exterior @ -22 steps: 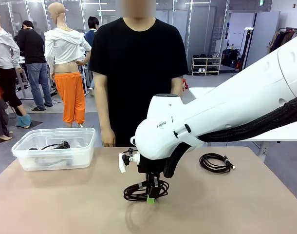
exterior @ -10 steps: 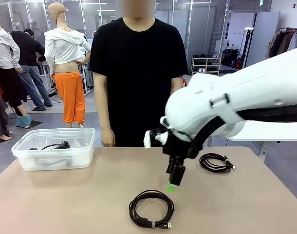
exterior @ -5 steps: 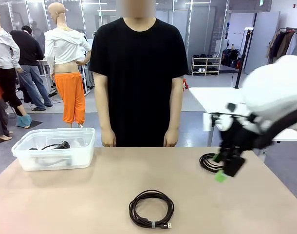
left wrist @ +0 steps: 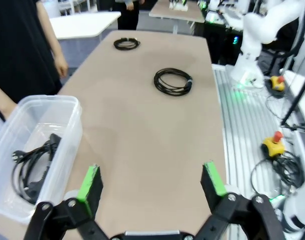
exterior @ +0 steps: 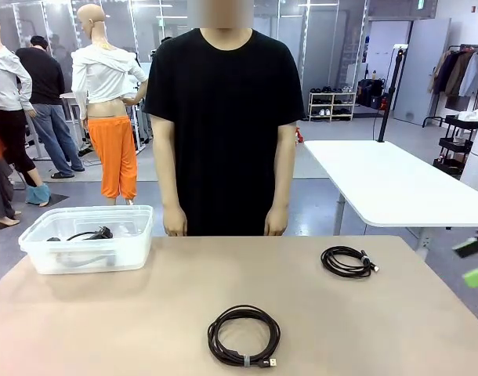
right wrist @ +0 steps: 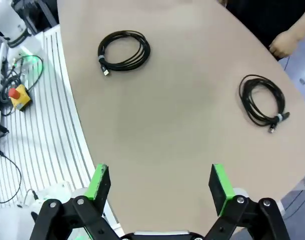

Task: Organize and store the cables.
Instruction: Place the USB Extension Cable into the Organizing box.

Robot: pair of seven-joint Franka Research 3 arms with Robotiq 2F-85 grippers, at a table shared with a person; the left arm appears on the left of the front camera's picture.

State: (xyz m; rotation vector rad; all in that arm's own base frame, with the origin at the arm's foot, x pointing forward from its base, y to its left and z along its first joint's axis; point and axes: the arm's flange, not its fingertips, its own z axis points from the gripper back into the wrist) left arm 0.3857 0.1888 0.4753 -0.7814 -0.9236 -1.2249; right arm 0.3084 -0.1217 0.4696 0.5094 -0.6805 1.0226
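Cables (right wrist: pixel 123 50) lie well ahead of right claw (right wrist: pixel 159 175); jaws spread.

Robotics lab or test hall, not a home or a shop; large open room with a grey floor (exterior: pixel 317 168) and glass partition walls (exterior: pixel 321 43); plain brown work table (exterior: pixel 106 329) in front, white bench (exterior: pixel 380 180) behind it; ribbed metal platform (left wrist: pixel 240 130) along the table edge; yellow emergency-stop box (left wrist: pixel 272 145) with a red button and loose wiring (left wrist: pixel 280 170) beside it; shelf rack (exterior: pixel 331 106), black trolley (exterior: pixel 456 145) and coat rail (exterior: pixel 458 70) at the far side; other people (exterior: pixel 51 78) stand further back.
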